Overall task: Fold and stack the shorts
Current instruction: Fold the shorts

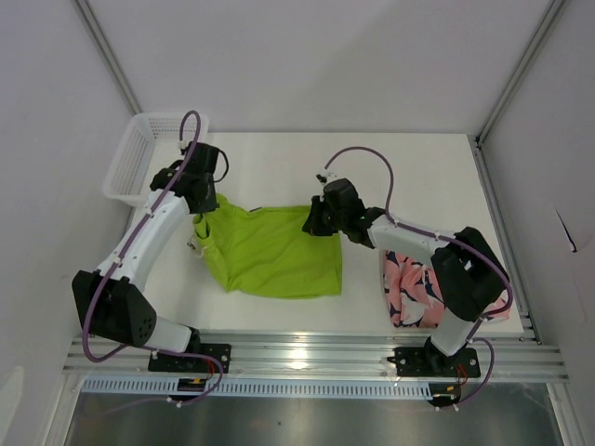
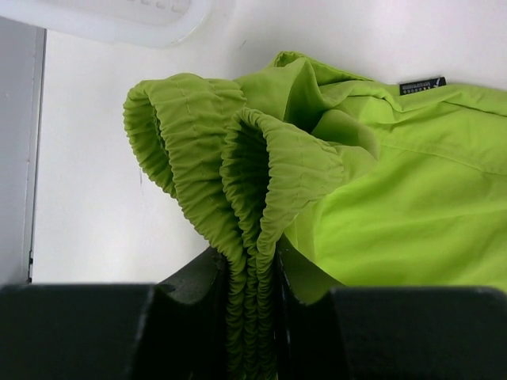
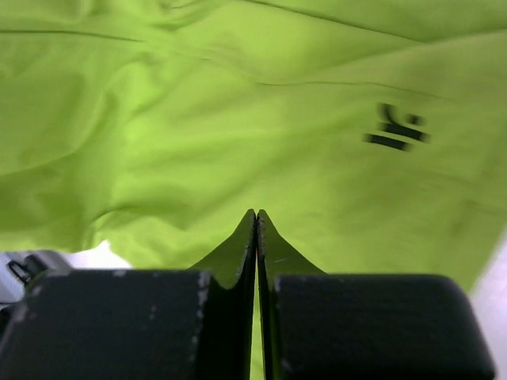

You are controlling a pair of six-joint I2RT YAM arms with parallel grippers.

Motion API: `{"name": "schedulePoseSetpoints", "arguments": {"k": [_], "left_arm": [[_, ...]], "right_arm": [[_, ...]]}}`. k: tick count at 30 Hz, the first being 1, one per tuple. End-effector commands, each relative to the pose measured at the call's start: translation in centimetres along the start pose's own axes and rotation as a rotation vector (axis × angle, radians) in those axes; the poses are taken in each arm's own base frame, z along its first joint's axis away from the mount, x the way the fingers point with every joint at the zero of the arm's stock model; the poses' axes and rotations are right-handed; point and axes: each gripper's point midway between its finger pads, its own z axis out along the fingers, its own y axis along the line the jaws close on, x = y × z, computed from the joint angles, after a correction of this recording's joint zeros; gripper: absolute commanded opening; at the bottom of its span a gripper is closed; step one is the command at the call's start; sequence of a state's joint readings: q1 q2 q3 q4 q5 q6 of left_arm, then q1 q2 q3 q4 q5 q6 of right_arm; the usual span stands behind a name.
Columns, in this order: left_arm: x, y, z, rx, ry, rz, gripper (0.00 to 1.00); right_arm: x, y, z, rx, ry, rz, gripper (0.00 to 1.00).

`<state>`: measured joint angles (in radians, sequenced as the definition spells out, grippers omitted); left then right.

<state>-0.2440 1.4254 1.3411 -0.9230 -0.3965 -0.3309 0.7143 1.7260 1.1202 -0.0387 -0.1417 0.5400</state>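
Left gripper [image 2: 252,261] is clenched on the green shorts [image 1: 270,251]: its wrist view shows the gathered waistband [image 2: 198,134] bunched and pinched between the two black fingers, with the cloth rising from them in two ruffled folds. A small dark label [image 2: 421,85] sits on the fabric toward 1 o'clock of that view. Right gripper [image 3: 256,218] is clenched too, its fingers pressed together on nothing, with the same green shorts lying beyond them. Smooth cloth fills its wrist view, and a small dark logo [image 3: 396,131] lies toward 1 o'clock. From the top camera, with 6 o'clock at the arm bases, the pink shorts [image 1: 409,288] lie nearest, at 4 o'clock on the table [image 1: 279,158]. They are folded into a small block, partly hidden under the right arm [image 1: 465,269], and they sit apart from the green pair. The green shorts lie around the middle of the table, mostly flat. The left gripper holds them at their 9 o'clock edge, where the cloth is puckered and lifted. The right gripper is empty, above their 1 o'clock corner. Farthest off, at 10 o'clock, a white mesh basket [image 1: 139,158] stands at the table's corner, just beyond the left gripper and clear of both pairs of shorts.
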Motion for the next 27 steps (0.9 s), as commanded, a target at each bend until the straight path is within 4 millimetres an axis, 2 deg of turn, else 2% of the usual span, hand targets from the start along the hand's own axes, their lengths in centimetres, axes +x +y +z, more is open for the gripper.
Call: {"name": "schedulePoseSetpoints", "arguments": {"k": [1,4,7,13,16,19,23,27], "left_arm": [[-2.8,-0.1,-2.7,0.005,-0.127,0.025,0.0],[-3.0,-0.9,-3.1,0.016,-0.139,0.044,0.0],[-2.9,-1.7,-3.5,0.005,-0.145,0.073,0.0],[-3.2,-3.7,-5.5,-0.008,-0.217,0.133,0.0],[-2.9,-4.7,-6.2,-0.031,-0.236,0.154,0.0],[-2.0,-6.5,-6.7,-0.063,-0.243,0.201,0.0],[0.0,-8.5,-5.8,-0.123,-0.204,0.262,0.0],[1.4,-10.9,-5.0,-0.136,-0.167,0.24,0.0]], "right_arm": [[1.1,-3.8,-0.9,0.09,0.043,0.017,0.0],[1.9,-6.1,-0.3,0.136,0.074,0.032,0.0],[2.4,-7.2,0.2,0.165,0.093,0.028,0.0],[4.4,-9.6,1.8,0.213,0.154,0.056,0.0],[5.1,-10.2,2.3,0.222,0.167,0.072,0.0],[5.4,-10.4,2.6,0.216,0.168,0.091,0.0],[5.3,-10.4,2.8,0.193,0.166,0.123,0.0],[5.4,-10.5,2.7,0.175,0.163,0.149,0.0]]}}
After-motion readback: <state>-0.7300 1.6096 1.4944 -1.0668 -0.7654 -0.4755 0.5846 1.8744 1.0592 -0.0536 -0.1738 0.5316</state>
